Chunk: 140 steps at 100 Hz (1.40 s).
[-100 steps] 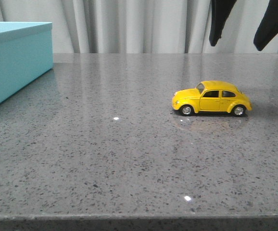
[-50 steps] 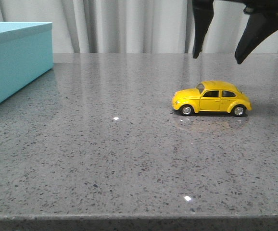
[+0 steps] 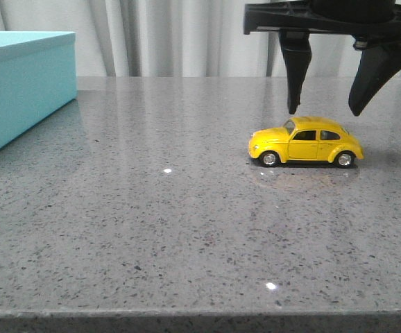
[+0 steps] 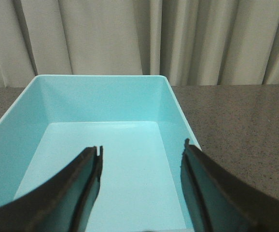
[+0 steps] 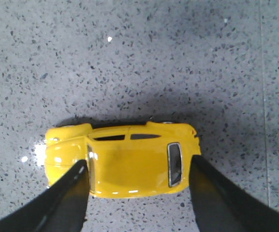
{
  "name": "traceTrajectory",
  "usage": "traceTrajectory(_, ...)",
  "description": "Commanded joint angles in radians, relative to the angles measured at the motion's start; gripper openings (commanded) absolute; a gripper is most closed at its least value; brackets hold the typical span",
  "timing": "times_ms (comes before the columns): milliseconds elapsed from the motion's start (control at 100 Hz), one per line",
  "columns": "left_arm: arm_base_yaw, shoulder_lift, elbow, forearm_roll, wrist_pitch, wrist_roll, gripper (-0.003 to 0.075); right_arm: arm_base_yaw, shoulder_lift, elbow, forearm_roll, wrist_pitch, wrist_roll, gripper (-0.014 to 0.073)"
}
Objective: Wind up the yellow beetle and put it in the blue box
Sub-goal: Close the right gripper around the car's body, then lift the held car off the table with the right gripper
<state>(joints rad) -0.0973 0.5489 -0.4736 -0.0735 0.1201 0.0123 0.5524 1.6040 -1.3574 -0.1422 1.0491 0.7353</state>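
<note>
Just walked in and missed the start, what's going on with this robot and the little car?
The right hand hangs open just above the yellow toy car, fingers either side of its roof, not touching it yet. The car stands on its wheels on the grey table. The left hand hovers open over the blue box, which looks empty.

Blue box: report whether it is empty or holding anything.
Empty as far as shown: the left wrist view sees only bare floor in the blue box; its near end is hidden.

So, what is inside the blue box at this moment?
The blue box looks empty: the left wrist view shows only its bare turquoise floor and walls. The open left gripper hangs over it, and its fingers cover the near floor, so that part stays unseen.
</note>
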Motion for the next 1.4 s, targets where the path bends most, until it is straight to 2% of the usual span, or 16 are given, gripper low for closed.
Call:
traceTrajectory(0, -0.008, 0.007, -0.038, -0.001, -0.083, -0.012, 0.0367, -0.003, -0.039, -0.032, -0.019, -0.010, 0.009, 0.0458)
traceTrajectory(1140, -0.008, 0.007, -0.038, -0.001, -0.073, -0.012, 0.0367, -0.006, 0.047, -0.027, -0.021, -0.002, -0.014, 0.0456)
traceTrajectory(1390, -0.008, 0.007, -0.038, -0.001, -0.071, -0.012, 0.0367, -0.052, 0.040, -0.025, -0.038, 0.012, -0.033, 0.0456)
